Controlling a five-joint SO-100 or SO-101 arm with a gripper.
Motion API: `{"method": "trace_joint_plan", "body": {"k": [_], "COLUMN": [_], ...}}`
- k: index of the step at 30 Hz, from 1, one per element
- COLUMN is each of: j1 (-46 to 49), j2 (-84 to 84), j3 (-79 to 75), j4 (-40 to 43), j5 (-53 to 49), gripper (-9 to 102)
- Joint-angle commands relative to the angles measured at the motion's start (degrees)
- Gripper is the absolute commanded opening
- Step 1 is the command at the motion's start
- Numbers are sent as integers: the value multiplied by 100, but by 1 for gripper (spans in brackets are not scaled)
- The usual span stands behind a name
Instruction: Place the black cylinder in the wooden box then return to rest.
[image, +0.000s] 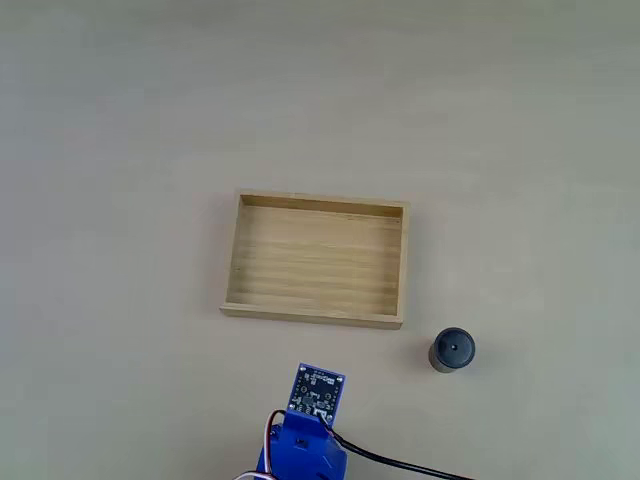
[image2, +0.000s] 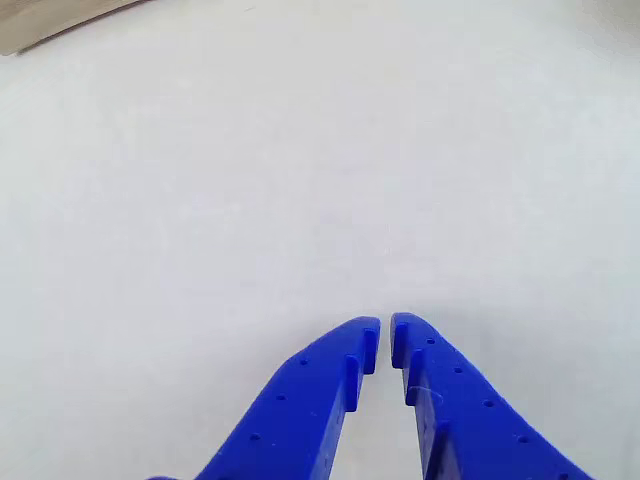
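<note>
Nothing moved yet, by the look: cylinder (image: 452, 350) on table (image: 120, 120), near box (image: 314, 315), off its lower right corner. Gripper (image2: 385, 330) empty, jaws nearly together. Next: swing right, spread jaws, straddle cylinder.

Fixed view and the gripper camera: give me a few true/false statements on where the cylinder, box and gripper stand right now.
1. The black cylinder lies inside the wooden box. False: it stands on the table, off the box's lower right corner in the fixed view.
2. The box holds nothing. True.
3. The gripper grips the cylinder. False: its jaws are nearly together with nothing between them.
4. The cylinder stands upright. True.
5. The cylinder touches the box. False: bare table separates them.
</note>
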Motion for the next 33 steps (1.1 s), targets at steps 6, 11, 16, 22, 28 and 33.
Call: {"method": "trace_joint_plan", "body": {"k": [6, 11, 16, 22, 28, 33], "j1": [62, 9, -9, 396, 1011, 1591], "j2": [-53, -44, 26, 255, 1151, 1661], "j3": [176, 176, 176, -246, -1028, -1468], "j4": [0, 0, -9, -325, -668, -1037], "j5": [-9, -9, -9, 26, 35, 360], "gripper": [0, 0, 0, 0, 0, 12]}}
